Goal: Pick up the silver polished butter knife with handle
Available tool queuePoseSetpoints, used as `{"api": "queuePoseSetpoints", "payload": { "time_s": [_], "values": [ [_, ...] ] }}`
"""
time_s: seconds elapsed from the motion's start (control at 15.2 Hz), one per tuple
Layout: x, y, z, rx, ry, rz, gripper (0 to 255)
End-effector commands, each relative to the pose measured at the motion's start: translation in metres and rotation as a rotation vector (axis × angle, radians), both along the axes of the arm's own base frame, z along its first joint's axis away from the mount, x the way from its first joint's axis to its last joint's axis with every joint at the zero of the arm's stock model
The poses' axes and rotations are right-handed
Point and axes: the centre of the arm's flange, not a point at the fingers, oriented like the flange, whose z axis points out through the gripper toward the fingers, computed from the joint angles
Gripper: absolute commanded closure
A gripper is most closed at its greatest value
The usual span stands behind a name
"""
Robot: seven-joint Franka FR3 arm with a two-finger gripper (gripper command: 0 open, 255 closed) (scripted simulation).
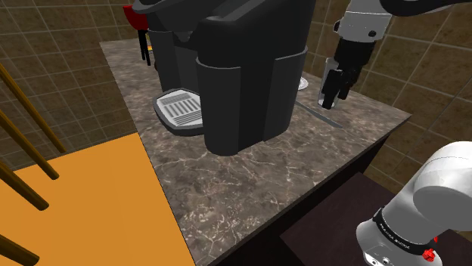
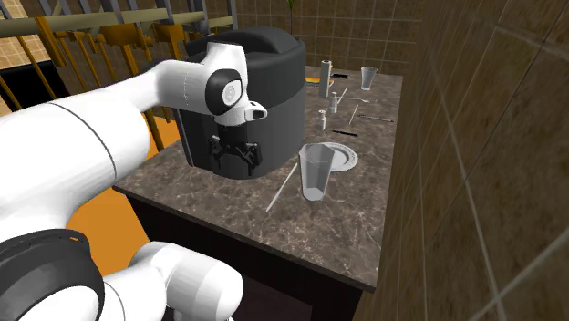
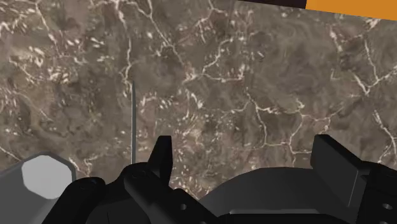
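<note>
The butter knife (image 2: 283, 189) is a long, thin, pale strip lying flat on the brown marble counter (image 2: 228, 205). It lies between the black coffee machine (image 2: 274, 82) and a clear glass (image 2: 316, 171). My gripper (image 2: 232, 160) hangs open above the counter in front of the machine, with nothing between its fingers. In the wrist view the knife (image 3: 133, 118) lies outside the gripper (image 3: 243, 143), between one finger (image 3: 162, 156) and the glass's base (image 3: 44, 175). In the shoulder view the gripper (image 1: 330, 98) hovers just above the knife (image 1: 324, 116).
The bulky coffee machine (image 1: 242, 75) with its grey drip tray (image 1: 180, 109) stands close beside the gripper. A white plate (image 2: 343, 157) sits behind the glass. Small bottles, another glass (image 2: 367, 77) and utensils crowd the counter's far end. Orange floor (image 1: 83, 204) lies beyond the counter edge.
</note>
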Motion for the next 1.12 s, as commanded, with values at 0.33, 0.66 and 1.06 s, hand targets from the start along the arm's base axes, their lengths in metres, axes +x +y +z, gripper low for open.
{"api": "queuePoseSetpoints", "payload": {
  "time_s": [0.33, 0.66, 1.06],
  "values": [
    [0.047, -0.032, -0.023, -0.014, -0.028, -0.043, 0],
    [0.092, -0.067, -0.045, -0.029, -0.056, -0.086, 0],
    [0.130, -0.098, -0.067, -0.041, -0.080, -0.122, 0]
  ]
}}
